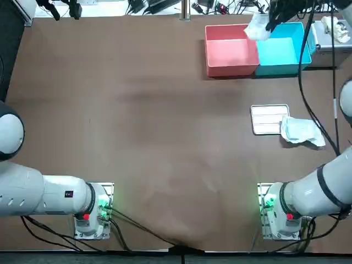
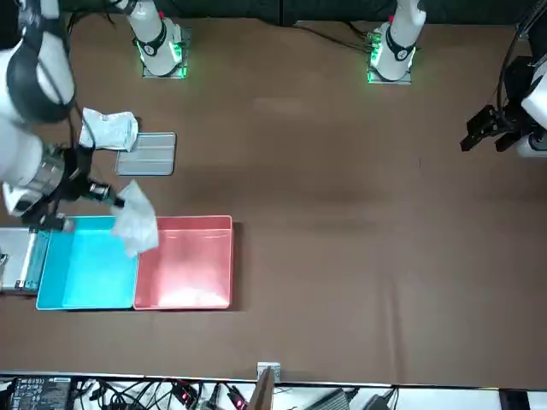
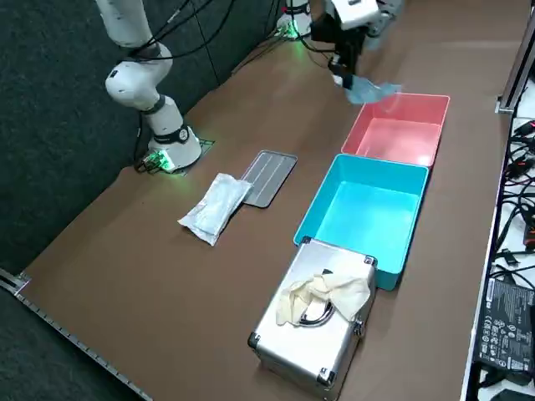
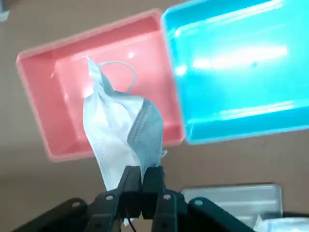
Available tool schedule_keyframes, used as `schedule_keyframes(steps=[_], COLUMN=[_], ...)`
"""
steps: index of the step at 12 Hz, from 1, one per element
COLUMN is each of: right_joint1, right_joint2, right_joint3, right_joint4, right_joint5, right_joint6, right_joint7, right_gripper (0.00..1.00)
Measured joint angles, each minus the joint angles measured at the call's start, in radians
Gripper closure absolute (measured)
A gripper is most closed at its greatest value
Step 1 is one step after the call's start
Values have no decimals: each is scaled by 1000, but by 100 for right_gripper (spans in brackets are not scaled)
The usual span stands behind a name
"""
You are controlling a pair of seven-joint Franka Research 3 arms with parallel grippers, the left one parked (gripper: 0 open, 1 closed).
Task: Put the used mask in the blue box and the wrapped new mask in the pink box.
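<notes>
A: Over the seam between the boxes, the pincer [image 4: 142, 174] pinches the used mask [image 4: 120, 130], not yet released.
B: Anything in the blue box [image 4: 231, 72] or pink box [image 4: 67, 87]?
A: Nothing. The wrapped mask [image 1: 300, 131] lies on the worktop [image 1: 154, 121], untouched.

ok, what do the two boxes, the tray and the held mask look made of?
By look: pink box and blue box likely moulded plastic, glossy, light glare on their floors; tray probably metal, silver, ribbed; used mask, pinched in the right gripper above the boxes, soft matte nonwoven fabric, limp and creased.
</notes>
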Motion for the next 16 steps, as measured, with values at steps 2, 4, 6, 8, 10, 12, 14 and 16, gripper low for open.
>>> schedule_keyframes(steps=[2, 4, 6, 8, 10, 12, 14, 16], right_joint1=[-63, -125, -164, -182, -199, -224, -246, -269], right_joint2=[107, 203, 279, 336, 378, 415, 441, 466], right_joint3=[-2, -3, -2, -2, -2, -2, -2, -2], right_joint4=[114, 188, 218, 229, 232, 233, 233, 229], right_joint5=[0, 0, 0, 0, 0, 0, 1, 1], right_joint6=[3, 13, 48, 82, 111, 130, 133, 130], right_joint7=[10, 7, -12, -66, -111, -163, -231, -312], right_gripper=[98, 98, 98, 98, 98, 98, 98, 93])
